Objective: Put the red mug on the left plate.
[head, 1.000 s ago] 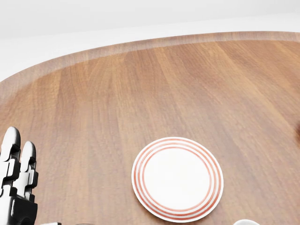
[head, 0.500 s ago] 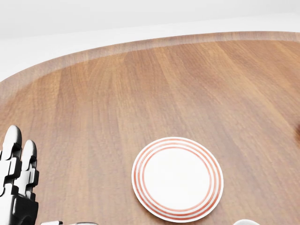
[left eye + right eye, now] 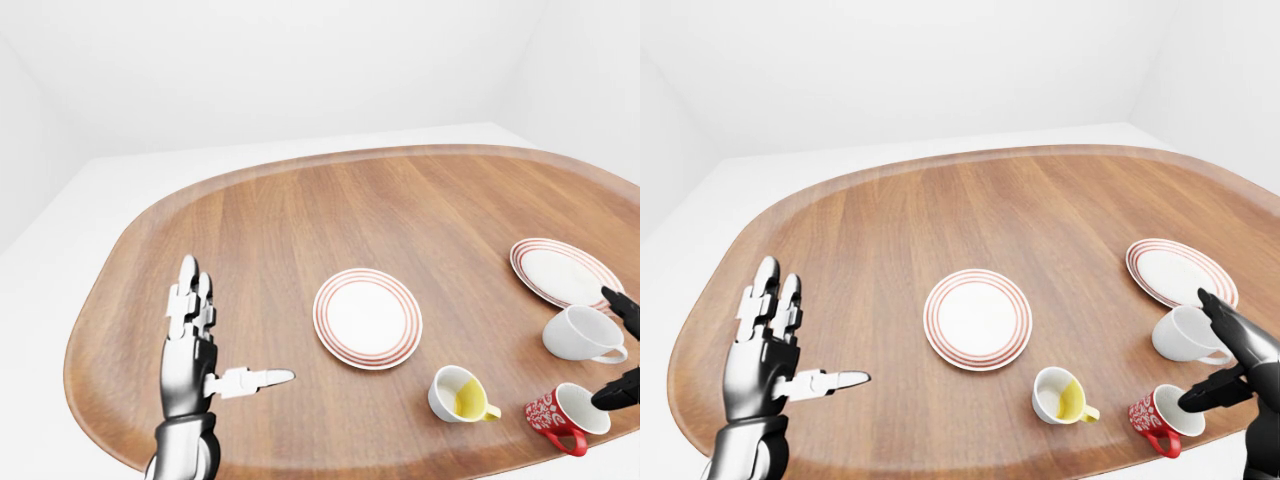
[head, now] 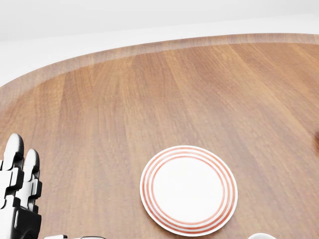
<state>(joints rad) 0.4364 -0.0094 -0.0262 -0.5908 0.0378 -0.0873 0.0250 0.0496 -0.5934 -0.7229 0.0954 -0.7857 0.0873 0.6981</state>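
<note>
Lower right of right-eye view: right hand (image 3: pixel 1230 368) open, fingers spread by red mug (image 3: pixel 1162 419) lying tipped. Left hand (image 3: pixel 768 362) open, lower left. Left plate (image 3: pixel 978 318) centre, bare.

Head view: left hand (image 4: pixel 19 194) cut off by left & bottom edges, only finger backs show. White mug rim (image 4: pixel 261 235) barely peeks at bottom edge. Right-eye view: right hand (image 3: pixel 1238 366) cut by right edge, partly covers red mug (image 3: pixel 1162 416); contact can't be told.
</note>
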